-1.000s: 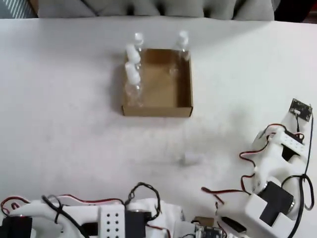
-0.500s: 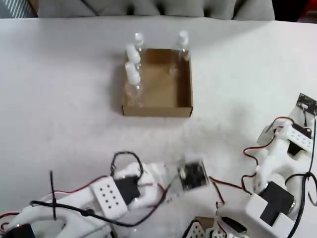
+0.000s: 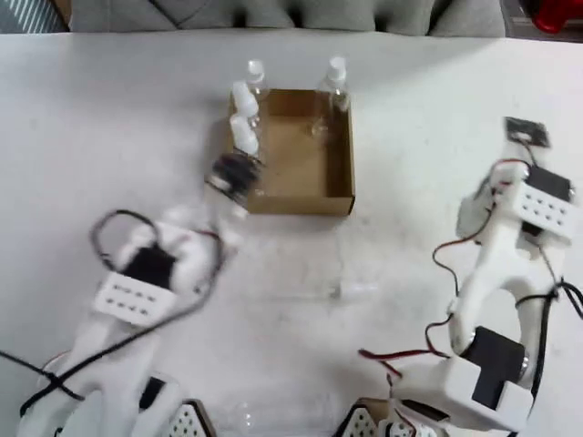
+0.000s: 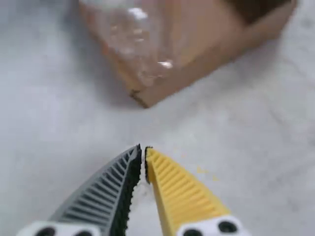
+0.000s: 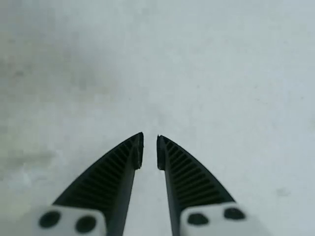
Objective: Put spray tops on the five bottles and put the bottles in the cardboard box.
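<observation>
The cardboard box (image 3: 339,155) stands at the table's far middle. Three clear bottles with white spray tops stand along its far and left sides: two at the left (image 3: 244,135), one at the far right corner (image 3: 335,80). Another topped bottle (image 3: 253,75) is at the far left corner. A white spray top lies on the table in front of the box. My left gripper (image 3: 228,202) (image 4: 143,150) is shut and empty just off the box's front left corner (image 4: 142,98), with a bottle (image 4: 138,44) behind that corner. My right gripper (image 3: 515,146) (image 5: 149,138) is shut over bare table at the far right.
Something clear, perhaps another bottle (image 3: 273,414), lies at the near edge between the arm bases. Wires loop around both arms. The table (image 3: 109,118) is white, with open room left and right of the box.
The left arm has swung from the near middle of the table up to the box's front left corner. The right arm has stretched farther away along the right side.
</observation>
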Robot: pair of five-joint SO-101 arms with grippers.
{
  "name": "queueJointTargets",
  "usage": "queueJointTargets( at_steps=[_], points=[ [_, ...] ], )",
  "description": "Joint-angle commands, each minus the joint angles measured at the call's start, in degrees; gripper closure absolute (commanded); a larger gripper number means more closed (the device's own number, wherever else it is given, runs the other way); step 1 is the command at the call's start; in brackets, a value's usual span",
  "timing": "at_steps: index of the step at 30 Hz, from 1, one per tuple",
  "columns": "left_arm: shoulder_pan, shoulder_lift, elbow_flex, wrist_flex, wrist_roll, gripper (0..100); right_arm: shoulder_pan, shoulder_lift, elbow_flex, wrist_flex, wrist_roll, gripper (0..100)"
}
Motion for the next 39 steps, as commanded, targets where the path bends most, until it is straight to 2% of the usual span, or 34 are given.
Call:
queueJointTargets(
  at_steps=[1,5,11,15,20,23,27,32,39],
  points=[
    [-14.99,-0.40,-5.36,0.53,4.31,98,-7.34,-1.10,-8.79,11.03,6.33,98.2],
    [-23.78,-0.22,-5.27,0.53,12.48,98,-15.34,-1.10,-11.34,20.26,12.13,98.2],
    [-35.56,1.98,-4.13,-0.44,20.75,98,-27.21,-1.10,-9.05,20.35,17.85,98.2],
    [-41.19,9.89,-4.31,-4.66,25.41,98,-37.32,-1.71,-7.74,20.53,23.65,98.2],
    [-44.88,23.34,-4.48,-14.42,33.32,98,-51.21,-6.55,-2.02,20.44,27.08,98.2],
    [-47.52,30.20,-7.65,-17.93,36.84,98,-60.00,-10.86,1.76,20.44,26.64,98.2],
    [-51.21,37.67,-14.24,-16.35,39.91,98,-72.04,-15.87,5.36,20.35,23.38,98.1],
    [-51.65,43.82,-19.08,-15.38,40.18,98,-85.23,-17.19,5.98,20.44,18.81,98.1],
    [-56.22,50.42,-25.32,-15.38,40.26,98,-100.70,-17.71,7.30,20.35,11.34,98.0]
  ],
)
